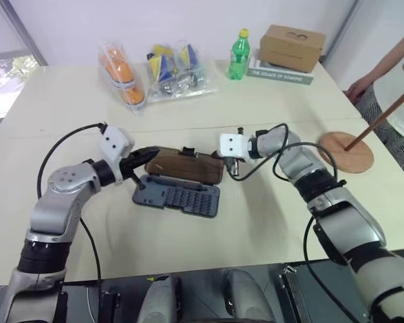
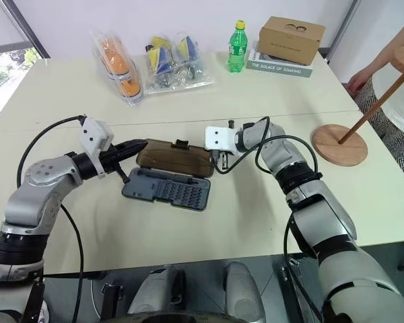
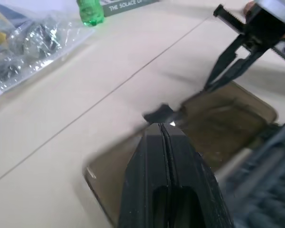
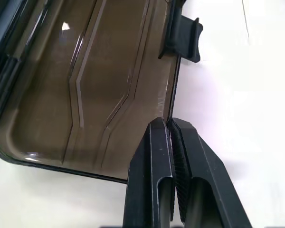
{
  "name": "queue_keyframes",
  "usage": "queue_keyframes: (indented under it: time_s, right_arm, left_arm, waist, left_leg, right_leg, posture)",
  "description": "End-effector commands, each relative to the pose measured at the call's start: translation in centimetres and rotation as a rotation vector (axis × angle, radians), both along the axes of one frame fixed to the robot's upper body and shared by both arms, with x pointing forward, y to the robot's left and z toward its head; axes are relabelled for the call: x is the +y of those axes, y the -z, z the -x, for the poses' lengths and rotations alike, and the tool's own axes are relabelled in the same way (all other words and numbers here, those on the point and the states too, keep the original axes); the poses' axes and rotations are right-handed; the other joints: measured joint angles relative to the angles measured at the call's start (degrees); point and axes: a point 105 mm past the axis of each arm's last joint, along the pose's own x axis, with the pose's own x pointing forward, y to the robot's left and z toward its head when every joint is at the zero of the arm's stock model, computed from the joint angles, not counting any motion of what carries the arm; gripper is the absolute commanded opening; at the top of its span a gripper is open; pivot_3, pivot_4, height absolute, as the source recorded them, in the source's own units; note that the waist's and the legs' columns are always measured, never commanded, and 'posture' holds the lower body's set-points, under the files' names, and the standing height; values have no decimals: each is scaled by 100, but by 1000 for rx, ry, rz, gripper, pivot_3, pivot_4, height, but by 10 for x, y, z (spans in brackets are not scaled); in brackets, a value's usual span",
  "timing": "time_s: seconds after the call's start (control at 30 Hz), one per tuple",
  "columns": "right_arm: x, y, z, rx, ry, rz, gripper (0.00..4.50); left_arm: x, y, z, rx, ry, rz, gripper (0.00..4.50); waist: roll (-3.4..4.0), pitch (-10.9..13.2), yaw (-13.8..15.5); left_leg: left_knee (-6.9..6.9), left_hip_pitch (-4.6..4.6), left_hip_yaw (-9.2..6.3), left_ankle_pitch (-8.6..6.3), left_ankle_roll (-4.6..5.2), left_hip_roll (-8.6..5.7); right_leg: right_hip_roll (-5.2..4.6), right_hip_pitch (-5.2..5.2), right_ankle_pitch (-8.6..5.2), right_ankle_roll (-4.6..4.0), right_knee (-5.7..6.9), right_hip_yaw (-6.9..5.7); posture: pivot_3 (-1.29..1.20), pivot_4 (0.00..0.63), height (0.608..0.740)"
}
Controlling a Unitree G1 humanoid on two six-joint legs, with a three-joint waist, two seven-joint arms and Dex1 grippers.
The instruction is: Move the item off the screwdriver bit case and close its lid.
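The wooden stand (image 2: 339,142) already sits well right of the screwdriver bit case (image 2: 167,189) on the worktop (image 2: 256,222). The lid (image 2: 176,157) lies open behind it. The right end effector (image 4: 173,142) pinches the lid's far edge; the left end effector (image 3: 164,142) is closed, empty. Closing remains.

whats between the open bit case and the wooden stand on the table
In the right eye view, the right pincer and its forearm sit between the screwdriver bit case and the wooden stand; beyond the arm, bare tabletop.
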Motion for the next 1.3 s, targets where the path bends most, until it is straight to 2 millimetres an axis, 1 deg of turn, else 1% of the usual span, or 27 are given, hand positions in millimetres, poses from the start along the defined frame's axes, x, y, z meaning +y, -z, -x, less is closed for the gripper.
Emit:
queue_keyframes:
  time_s: [0.03,0.2,0.47,0.6,0.73,0.97,1.03,1.1,1.2,1.23,1.3]
  right_arm:
    - [3,-11,0,-80,-88,41,94]
    - [1,-10,-3,-147,-127,87,94]
    - [6,-9,-5,-246,-179,121,94]
    - [9,-10,-5,-236,-177,89,94]
    - [2,-4,-6,-237,-176,154,94]
    - [-5,0,-8,-203,-145,169,94]
    - [-6,1,-9,-195,-134,167,679]
    - [-8,2,-9,-176,-124,173,1503]
    - [-11,3,-9,-167,-113,184,2984]
    - [-13,2,-10,-158,-103,183,3605]
    - [-17,-1,-10,-134,-76,177,4460]
  left_arm:
    - [-1,-10,0,-48,10,-2,0]
    - [-3,-10,1,-50,13,0,0]
    - [-3,-9,3,-47,15,-5,0]
    - [-4,-8,4,-45,17,-6,0]
    - [-5,-8,4,-44,17,-5,0]
    - [-6,-6,4,-39,18,-3,0]
    - [-7,-5,4,-38,19,-2,0]
    - [-7,-5,4,-37,21,-1,0]
    - [-8,-5,4,-34,24,1,0]
    - [-8,-5,4,-33,25,2,0]
    - [-9,-4,6,-22,40,9,0]
  waist:
    - [0,0,7]
    - [0,0,10]
    - [0,0,9]
    - [0,0,1]
    - [0,0,-1]
    - [0,0,8]
    - [0,0,9]
    - [0,0,4]
    - [0,0,6]
    - [0,0,11]
    - [0,-1,21]
  left_leg:
    - [0,0,0,0,0,0]
    - [0,0,0,1,-2,1]
    - [0,0,-1,8,-14,2]
    - [0,0,-1,9,-15,2]
    - [0,0,-1,9,-16,2]
    - [0,0,-1,9,-16,2]
    - [0,0,-1,10,-17,2]
    - [0,0,-1,10,-17,1]
    - [0,1,-1,10,-16,1]
    - [0,1,-2,10,-17,2]
    - [1,1,-3,10,-17,2]
  right_leg:
    - [0,0,0,0,0,0]
    - [-5,1,0,0,0,0]
    - [-5,1,0,0,1,0]
    - [-5,1,0,0,2,0]
    - [-4,1,0,0,3,0]
    - [-5,1,0,0,3,0]
    - [-5,1,0,0,4,0]
    - [-5,1,0,0,4,0]
    - [-3,1,0,0,5,0]
    - [-3,1,0,0,5,0]
    - [-4,4,0,0,5,-1]
  posture:
    - [0,150,740]
    - [0,150,740]
    - [0,150,740]
    - [0,150,740]
    - [0,150,740]
    - [0,150,740]
    - [0,150,740]
    - [0,150,740]
    - [0,150,740]
    - [0,150,740]
    - [0,150,740]
